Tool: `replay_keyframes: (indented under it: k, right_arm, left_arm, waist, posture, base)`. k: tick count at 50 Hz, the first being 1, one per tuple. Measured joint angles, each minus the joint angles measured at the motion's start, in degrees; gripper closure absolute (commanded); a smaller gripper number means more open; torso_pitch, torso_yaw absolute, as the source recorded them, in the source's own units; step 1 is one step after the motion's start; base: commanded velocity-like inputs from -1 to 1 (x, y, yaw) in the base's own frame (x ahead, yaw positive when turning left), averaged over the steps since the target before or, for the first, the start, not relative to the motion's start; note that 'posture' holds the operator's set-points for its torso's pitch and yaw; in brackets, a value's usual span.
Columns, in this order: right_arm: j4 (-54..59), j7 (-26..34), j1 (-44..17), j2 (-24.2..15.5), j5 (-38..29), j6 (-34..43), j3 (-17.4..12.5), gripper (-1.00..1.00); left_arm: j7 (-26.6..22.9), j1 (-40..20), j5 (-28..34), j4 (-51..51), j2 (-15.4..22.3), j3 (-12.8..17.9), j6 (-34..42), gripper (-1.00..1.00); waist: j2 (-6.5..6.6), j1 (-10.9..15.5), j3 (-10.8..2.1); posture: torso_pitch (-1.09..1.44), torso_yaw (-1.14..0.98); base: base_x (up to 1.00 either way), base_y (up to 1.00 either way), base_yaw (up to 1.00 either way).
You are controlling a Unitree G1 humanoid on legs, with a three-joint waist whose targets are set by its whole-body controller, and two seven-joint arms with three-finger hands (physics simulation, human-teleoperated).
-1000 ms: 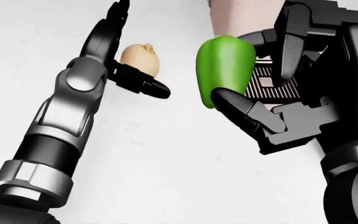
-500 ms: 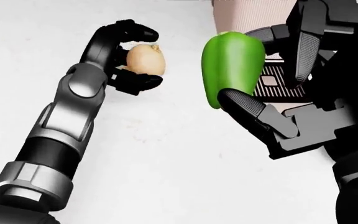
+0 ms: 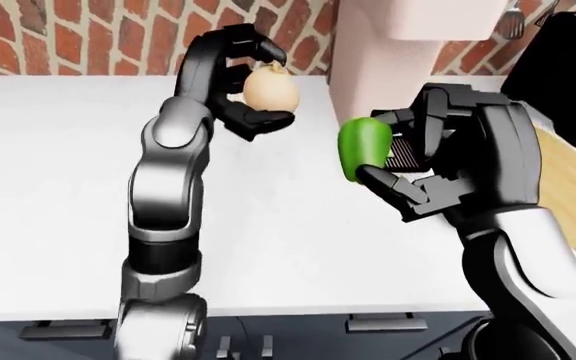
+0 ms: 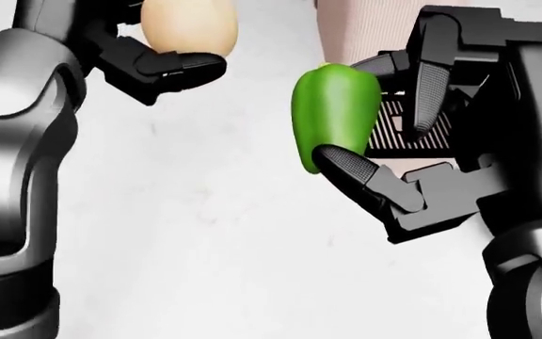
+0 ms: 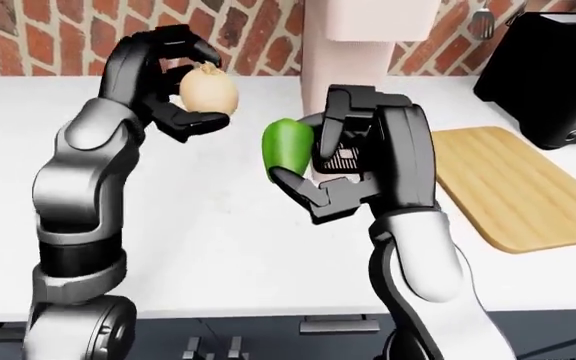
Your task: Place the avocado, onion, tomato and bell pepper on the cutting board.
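My left hand (image 3: pixel 253 94) is shut on a pale tan onion (image 3: pixel 270 88), held up above the white counter (image 3: pixel 58 157); the onion also shows at the top of the head view (image 4: pixel 188 25). A green bell pepper (image 5: pixel 286 146) sits in my right hand (image 5: pixel 318 161), whose fingers close round it, at the middle of both eye views. The wooden cutting board (image 5: pixel 513 187) lies on the counter to the right of my right arm, with nothing on it. No avocado or tomato is in view.
A pale pink tall block (image 5: pixel 353 45) stands on the counter behind my right hand. A black appliance (image 5: pixel 558 75) sits at the upper right beside the board. A brick wall (image 3: pixel 88 34) runs along the top. Drawer handles show below the counter edge.
My left hand has closed round the onion and lifted it up toward the camera. The right hand still holds the pepper, shifted slightly.
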Motion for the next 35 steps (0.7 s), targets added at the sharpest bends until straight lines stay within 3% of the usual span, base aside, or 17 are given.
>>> replay_keyframes:
  k: [4,7,10,14,18,20,23,25,29,31,35]
  right_arm:
    - [1.3,2.7,-1.1,-1.2,-3.6,-0.8,0.9,1.00]
    - [1.6,4.7,-2.4,-0.7,-5.9,-0.3,-0.1,1.00]
    - [1.6,6.0,-4.4,-0.5,-7.3,1.0,-1.3,1.00]
    - [1.6,6.8,-3.7,-0.6,-9.6,0.2,-0.6,1.00]
    - [2.8,7.8,-4.0,0.7,-10.5,0.5,1.0,1.00]
    - [2.5,8.2,-4.0,0.9,-11.0,0.2,1.4,1.00]
    - [1.2,8.7,-4.2,1.2,-11.8,0.1,1.0,1.00]
    - [1.0,8.8,-4.4,1.4,-12.4,-0.3,0.8,1.00]
    - [2.0,8.9,-4.1,0.9,-14.1,1.2,0.1,1.00]
    - [2.5,9.0,-4.9,0.6,-14.9,1.7,0.4,1.00]
    - [2.5,10.0,-5.6,1.0,-15.6,1.8,1.1,1.00]
  left_arm:
    - [-0.8,5.0,-1.6,-12.5,1.7,-0.7,8.6,0.83]
    - [-2.3,8.6,-1.4,-22.0,3.2,-0.4,16.1,0.83]
    - [-3.0,11.4,-0.5,-28.0,3.5,-0.1,20.7,0.84]
    - [-3.5,13.4,0.2,-35.4,3.4,0.8,26.8,0.84]
    - [-2.6,15.0,0.6,-38.6,3.5,1.9,29.5,0.84]
    - [-2.3,14.8,0.5,-40.0,3.5,2.2,30.3,0.84]
    - [-2.0,14.9,-0.1,-41.9,3.6,2.5,30.4,0.85]
    - [-1.8,14.7,-0.5,-42.1,3.8,2.5,30.2,0.85]
    - [-2.2,14.9,-2.0,-41.1,3.7,1.3,31.8,0.86]
    - [-2.3,14.3,-2.6,-41.2,4.1,1.6,32.7,0.85]
    - [-2.5,13.9,-3.3,-45.2,5.6,3.7,34.9,0.84]
  waist:
    - [0.30,0.0,0.11]
    - [0.37,-0.1,0.60]
    - [0.38,0.0,0.73]
    - [0.09,0.2,0.67]
    - [2.08,0.9,-0.03]
    - [2.25,0.8,-0.60]
    - [0.57,1.0,-0.25]
    - [-2.12,0.8,-0.37]
    - [-3.04,-1.0,-0.54]
    - [-1.98,-1.2,-1.33]
    - [-0.15,-0.5,-0.94]
  posture:
    - [0.00,0.00]
    - [0.00,0.00]
    - [0.00,0.00]
    - [0.00,0.00]
    - [0.00,0.00]
    - [0.00,0.00]
    - [0.00,0.00]
    - [0.00,0.00]
    - [0.00,0.00]
    - [0.00,0.00]
    - [0.00,0.00]
  base:
    - [0.00,0.00,0.00]
    - [0.00,0.00,0.00]
    - [0.00,0.00,0.00]
    - [0.00,-0.12,0.00]
    - [0.00,-0.34,0.00]
    - [0.00,-0.34,0.00]
    - [-0.03,-0.26,0.00]
    - [-0.11,-0.09,0.00]
    - [-0.24,0.00,0.00]
    - [-0.31,0.00,0.00]
    - [-0.31,0.00,0.00]
